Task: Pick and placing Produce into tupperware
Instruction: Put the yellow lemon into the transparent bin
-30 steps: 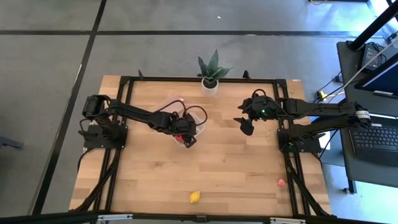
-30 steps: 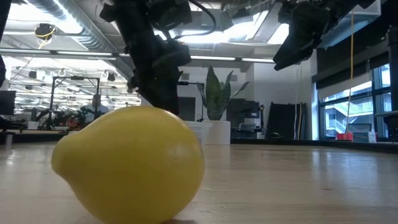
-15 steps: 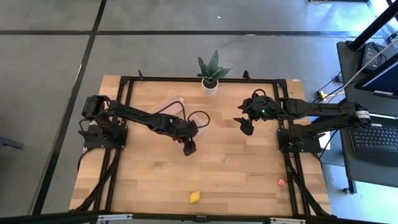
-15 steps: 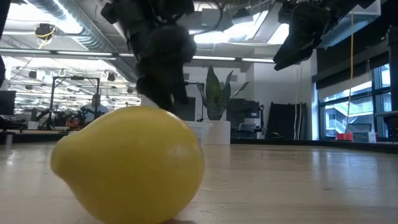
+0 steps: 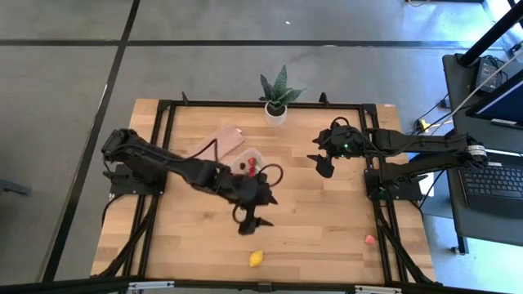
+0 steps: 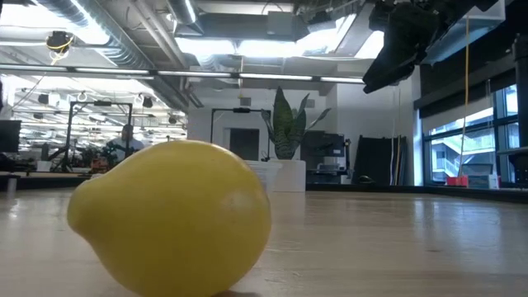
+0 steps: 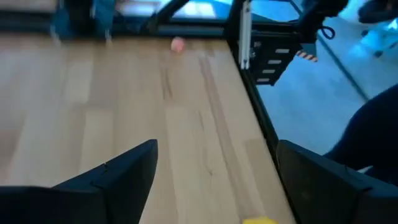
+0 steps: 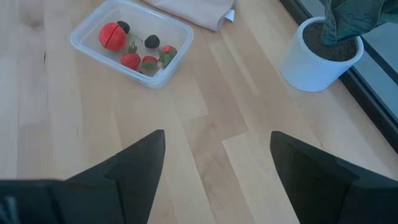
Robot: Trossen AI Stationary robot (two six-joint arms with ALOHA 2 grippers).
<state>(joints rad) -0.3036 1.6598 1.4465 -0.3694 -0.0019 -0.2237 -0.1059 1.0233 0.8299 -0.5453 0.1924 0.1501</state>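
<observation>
The clear tupperware point(image 5: 248, 164) point(image 8: 132, 40) stands on the table's middle, toward the far side. It holds a red round piece point(image 8: 112, 35), dark berries point(image 8: 152, 41) and strawberry pieces point(image 8: 130, 60). The yellow lemon point(image 5: 256, 259) point(image 6: 173, 219) lies by the near edge. A small pink piece point(image 5: 369, 239) point(image 7: 178, 43) lies at the near right. My left gripper point(image 5: 259, 214) point(image 7: 214, 180) hangs open and empty between the tupperware and the lemon. My right gripper point(image 5: 319, 164) point(image 8: 217, 174) waits open above the table, right of the tupperware.
A flat tan piece point(image 5: 221, 139) lies just beyond the tupperware, toward the far left. A potted green plant point(image 5: 276, 102) point(image 8: 320, 50) stands at the far edge. A black frame point(image 5: 384, 212) runs along the table's sides. Bare wood lies between the tupperware and the lemon.
My left gripper has risen from the tupperware and swung toward the near edge and the lemon, turning as it went, and has opened wide. It has left the low view. The tupperware with its pieces now shows uncovered.
</observation>
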